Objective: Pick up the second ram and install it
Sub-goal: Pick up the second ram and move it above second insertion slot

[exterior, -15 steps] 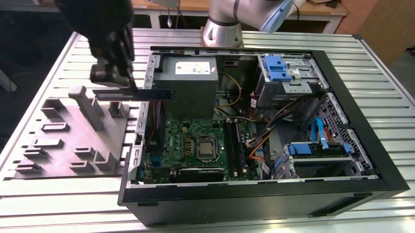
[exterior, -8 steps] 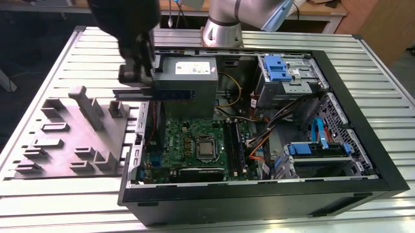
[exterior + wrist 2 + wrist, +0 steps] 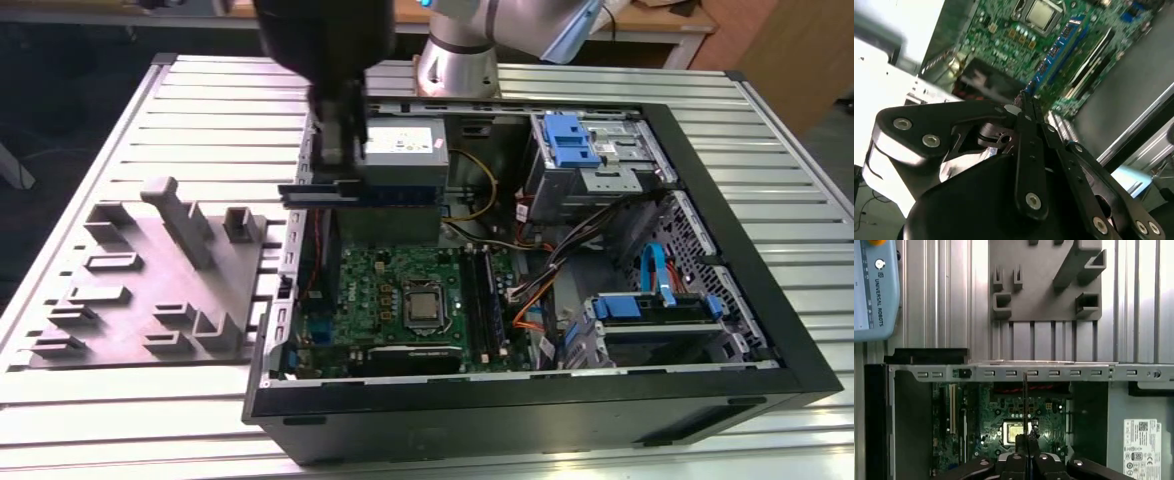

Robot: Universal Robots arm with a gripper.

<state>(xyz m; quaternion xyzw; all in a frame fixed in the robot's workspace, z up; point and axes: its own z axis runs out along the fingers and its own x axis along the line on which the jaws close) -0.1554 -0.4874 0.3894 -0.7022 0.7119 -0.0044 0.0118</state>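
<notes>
exterior view: we see one gripper (image 3: pixel 331 180) pinched tight on the second ram (image 3: pixel 302 190), holding it level just beside the grey power supply (image 3: pixel 427 170) with its one white label (image 3: pixel 404 142).

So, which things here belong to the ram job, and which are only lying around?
Job: gripper, shut on the second ram; motherboard with its memory slots.
Lying about: grey fixture plate; power supply; blue drive bracket.

An open computer case (image 3: pixel 534 415) stands on a slatted table (image 3: pixel 200 100), beside a grey moulded tray (image 3: pixel 147 288).
</notes>
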